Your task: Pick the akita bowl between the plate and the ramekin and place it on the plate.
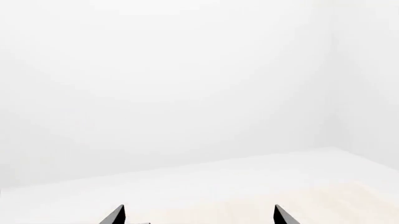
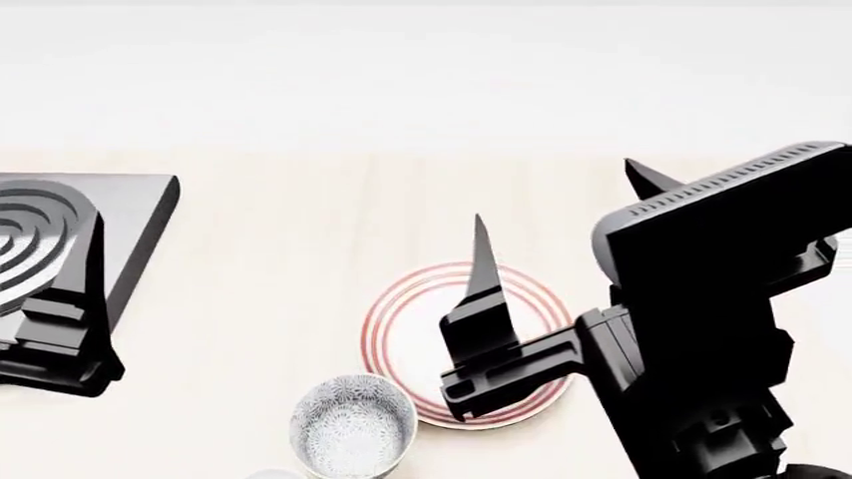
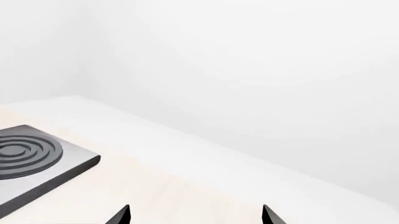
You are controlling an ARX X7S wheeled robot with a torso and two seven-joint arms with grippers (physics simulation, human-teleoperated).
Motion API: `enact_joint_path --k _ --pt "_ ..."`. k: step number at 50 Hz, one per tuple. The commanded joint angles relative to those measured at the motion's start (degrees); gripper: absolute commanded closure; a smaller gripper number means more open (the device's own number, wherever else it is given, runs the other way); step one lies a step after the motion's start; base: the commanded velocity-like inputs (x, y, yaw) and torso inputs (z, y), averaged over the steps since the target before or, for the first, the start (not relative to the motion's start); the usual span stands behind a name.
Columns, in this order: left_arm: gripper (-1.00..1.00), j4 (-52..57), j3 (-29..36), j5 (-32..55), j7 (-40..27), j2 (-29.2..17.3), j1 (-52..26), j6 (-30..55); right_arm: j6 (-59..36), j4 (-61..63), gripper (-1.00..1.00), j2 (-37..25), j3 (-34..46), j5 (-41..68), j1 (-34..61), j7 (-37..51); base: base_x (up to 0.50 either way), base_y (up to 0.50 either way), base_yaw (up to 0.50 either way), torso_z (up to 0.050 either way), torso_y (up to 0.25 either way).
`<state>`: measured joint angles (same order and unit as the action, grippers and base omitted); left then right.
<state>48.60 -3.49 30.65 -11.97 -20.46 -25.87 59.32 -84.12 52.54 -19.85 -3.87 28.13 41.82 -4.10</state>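
In the head view the speckled grey-and-white akita bowl (image 2: 353,427) stands upright on the pale wooden table, just left of and nearer than the red-ringed white plate (image 2: 399,344). A white sliver at the bottom edge looks like the ramekin (image 2: 273,474). My right gripper (image 2: 562,215) is open and empty, raised over the plate's right side, and one finger (image 2: 480,269) hides part of the plate. In the right wrist view the right gripper (image 3: 195,215) shows wide-apart tips over bare table. My left gripper (image 1: 199,215) is open and empty too.
A dark grey burner slab (image 2: 127,225) with concentric rings lies at the table's left, also in the right wrist view as the burner slab (image 3: 37,158). Part of my left arm (image 2: 47,339) overlaps it. White walls stand behind the table.
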Motion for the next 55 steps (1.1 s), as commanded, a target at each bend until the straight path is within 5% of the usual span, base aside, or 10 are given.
enact_joint_path --k 1,9,21,31,44,55 --pt "-1.00 -0.40 0.14 0.07 -0.27 -0.31 -0.12 -0.31 0.43 -0.60 -1.00 -0.33 0.52 1.22 0.40 -0.36 0.50 0.00 0.00 0.000 0.000" --pt "-1.00 -1.74 2.65 -1.73 -0.06 -1.89 -1.49 -1.35 2.46 -3.06 -1.00 -4.00 7.31 -0.54 2.37 0.71 0.42 0.00 0.00 0.000 0.000" --pt "-1.00 -5.54 6.18 -6.20 -0.06 -3.22 -0.77 -6.78 6.04 -12.28 -1.00 -13.59 29.93 -4.16 13.24 -3.23 0.00 0.00 0.00 0.000 0.000" --pt "-1.00 -6.48 5.71 -6.63 0.39 -3.95 0.86 -8.82 18.86 -25.14 -1.00 -18.41 52.26 -12.94 24.45 -11.32 0.00 0.00 0.00 0.000 0.000" --pt "-1.00 -7.85 4.02 -6.14 1.23 -4.37 2.61 -11.13 34.78 -44.24 -1.00 -15.30 76.83 -27.51 43.24 -26.29 0.00 0.00 0.00 0.000 0.000" --pt "-1.00 -8.91 4.43 -6.73 1.84 -4.74 4.67 -13.34 47.64 -55.09 -1.00 -11.54 87.15 -34.85 44.10 -27.95 0.00 0.00 0.00 0.000 0.000"
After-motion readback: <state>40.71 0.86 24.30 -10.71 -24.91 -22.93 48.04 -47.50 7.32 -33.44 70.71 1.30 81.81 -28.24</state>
